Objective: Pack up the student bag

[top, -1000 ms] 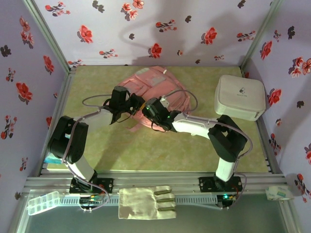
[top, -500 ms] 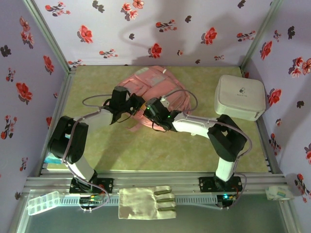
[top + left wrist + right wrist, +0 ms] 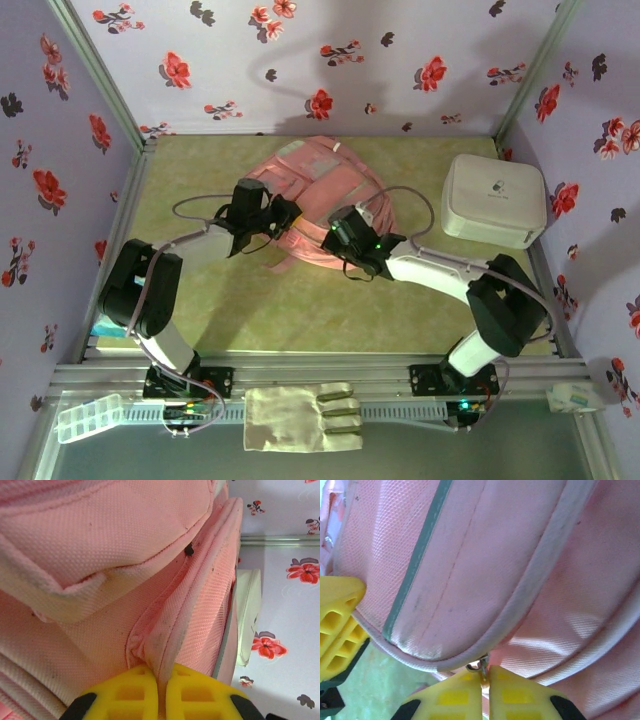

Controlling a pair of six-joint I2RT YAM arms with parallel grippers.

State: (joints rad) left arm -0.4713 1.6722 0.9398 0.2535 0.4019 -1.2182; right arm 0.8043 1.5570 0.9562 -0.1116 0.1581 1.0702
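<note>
- The left claw [image 3: 281, 215] is clenched on the student bag [image 3: 320, 180]. In the left wrist view its yellow fingers [image 3: 131, 692] pinch an upright fold of pink mesh fabric at a seam, with the pads pressed together on the cloth.
- The right claw [image 3: 341, 231] is also clenched. In the right wrist view its fingertips [image 3: 457, 690] meet on a small metal zip pull [image 3: 481, 666] hanging at the pale-trimmed edge of the bag [image 3: 490, 560].
- The student bag lies flat on the green table [image 3: 250, 300], in the far middle, close to the back wall. Both claws reach it from the near side, the left one at its left edge and the right one at its near right edge.
- A grey-green stripe [image 3: 417, 560] runs along one pink panel beside the trim.
- A white rounded box [image 3: 494, 200] sits at the far right of the table, apart from the bag.
- On the near rail lie a pale cloth glove [image 3: 300, 415] and, to its left, a clear plastic case [image 3: 90, 415].
</note>
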